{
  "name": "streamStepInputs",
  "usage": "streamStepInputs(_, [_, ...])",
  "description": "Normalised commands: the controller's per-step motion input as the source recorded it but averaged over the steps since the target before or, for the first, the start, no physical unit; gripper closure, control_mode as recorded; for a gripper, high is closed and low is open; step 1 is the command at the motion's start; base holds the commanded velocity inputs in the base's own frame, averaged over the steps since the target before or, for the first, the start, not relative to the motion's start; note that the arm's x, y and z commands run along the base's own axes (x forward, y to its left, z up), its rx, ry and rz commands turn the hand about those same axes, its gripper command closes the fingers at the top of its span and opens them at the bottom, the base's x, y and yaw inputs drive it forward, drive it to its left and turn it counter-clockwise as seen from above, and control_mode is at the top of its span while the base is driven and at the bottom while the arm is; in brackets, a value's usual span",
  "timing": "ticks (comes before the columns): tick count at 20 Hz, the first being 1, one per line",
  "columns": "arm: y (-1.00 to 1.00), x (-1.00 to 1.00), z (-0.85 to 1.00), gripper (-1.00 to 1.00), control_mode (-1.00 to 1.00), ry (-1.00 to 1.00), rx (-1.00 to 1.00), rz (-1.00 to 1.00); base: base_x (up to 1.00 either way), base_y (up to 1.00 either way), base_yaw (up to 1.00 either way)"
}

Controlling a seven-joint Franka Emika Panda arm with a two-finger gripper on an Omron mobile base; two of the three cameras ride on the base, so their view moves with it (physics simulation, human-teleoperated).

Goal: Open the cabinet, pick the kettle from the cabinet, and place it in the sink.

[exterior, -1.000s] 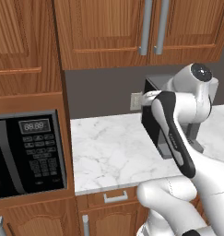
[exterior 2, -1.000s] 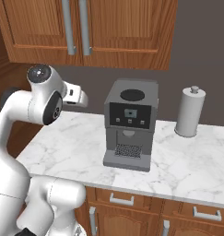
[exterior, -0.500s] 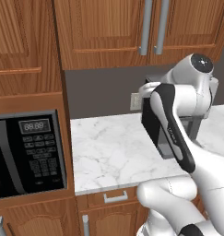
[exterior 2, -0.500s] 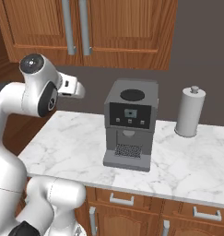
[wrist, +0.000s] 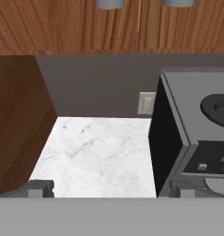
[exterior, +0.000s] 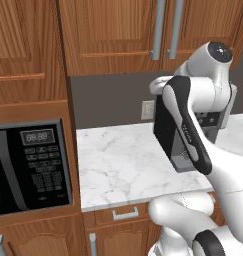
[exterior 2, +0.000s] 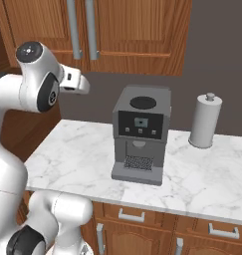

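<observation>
At the bottom of the hand view, our gripper [wrist: 111, 189] is spread wide and empty; the cabinet [wrist: 85, 25] with its 2 doors shut fills the top.

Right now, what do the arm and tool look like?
Glossy white arm of rounded segments, dark grey panels on the links, black cap on its top joint. Tool: two small dark grey, blocky fingertips. No cables visible.

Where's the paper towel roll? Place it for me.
In the right base view the paper towel roll stands upright on the marble counter at the right, against the dark wall, just right of the coffee machine and apart from it.
</observation>
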Motion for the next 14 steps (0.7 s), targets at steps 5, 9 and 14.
streamStepInputs(5, [0.04,0.04,0.38,-1.0,-1.0,-0.03,-0.01,-0.03,0.0,0.0,0.0])
streamStepInputs(9, [0.02,0.04,0.4,-1.0,-1.0,-0.02,0.0,-0.03,0.0,0.0,0.0])
streamStepInputs(14, [0.04,0.04,0.39,-1.0,-1.0,-0.04,0.0,-0.06,0.0,0.0,0.0])
